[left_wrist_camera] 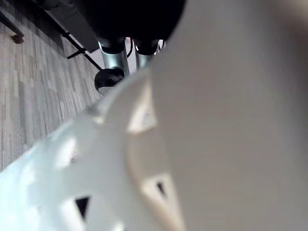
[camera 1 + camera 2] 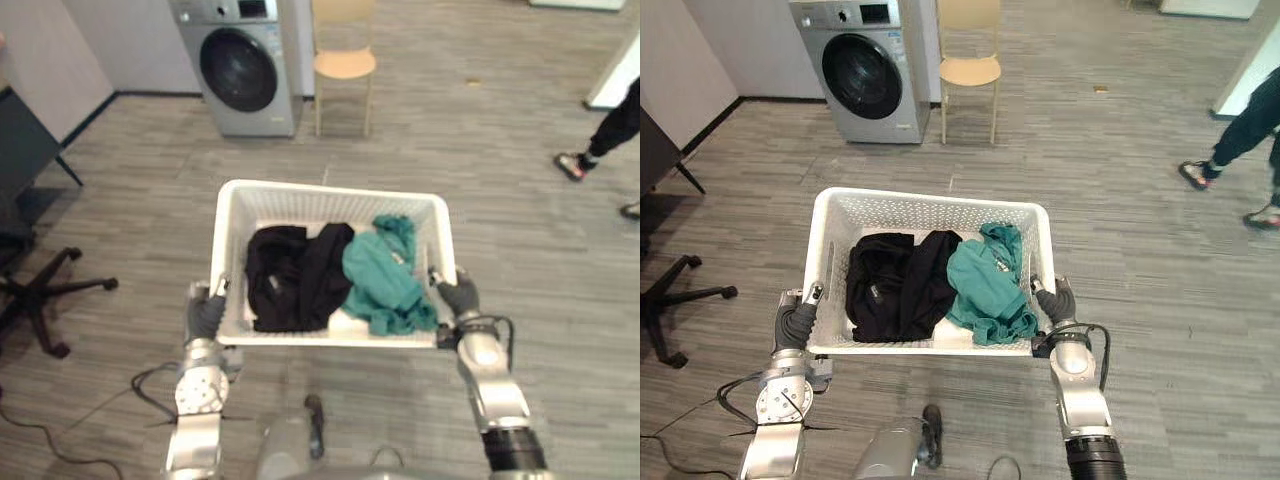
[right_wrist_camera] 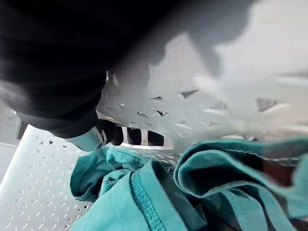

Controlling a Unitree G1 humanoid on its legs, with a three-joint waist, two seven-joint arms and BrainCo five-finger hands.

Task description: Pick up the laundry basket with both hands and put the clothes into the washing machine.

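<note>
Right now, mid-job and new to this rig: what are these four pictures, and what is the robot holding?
The two wide pictures come from the stereo camera on the humanoid's head, looking down. The two close ones come from cameras on its wrists. Its left hand and right hand each grip one end of the white laundry basket. Inside lie black clothes and a teal garment. Ahead stands the washing machine, with a chair beside it. A person's legs show at the right.

Soft, even indoor light, grey floor [image 2: 480, 150] brightly lit, faint shadow beneath the laundry basket [image 2: 330, 190]
</note>
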